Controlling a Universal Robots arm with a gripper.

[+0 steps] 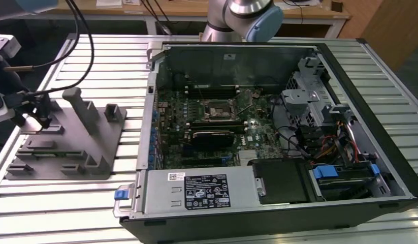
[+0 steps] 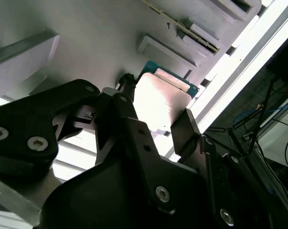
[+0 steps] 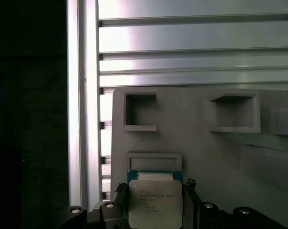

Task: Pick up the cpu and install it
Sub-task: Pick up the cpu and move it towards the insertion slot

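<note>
Gripper (image 3: pixel 155 187) closed on cpu (image 3: pixel 155 205), fingers on two opposite edges, right over grey tray (image 3: pixel 196 143) by its pockets. Open PC case (image 1: pixel 263 223) holds motherboard (image 1: pixel 195 101). Slatted metal worktop (image 1: pixel 60 203).

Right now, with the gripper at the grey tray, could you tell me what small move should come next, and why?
Probably a short, straight lift. In both wrist views the gripper brackets the cpu, jaws seemingly closed against two opposite edges, while it is held above the grey tray; rising straight should raise it further without tilting.
</note>
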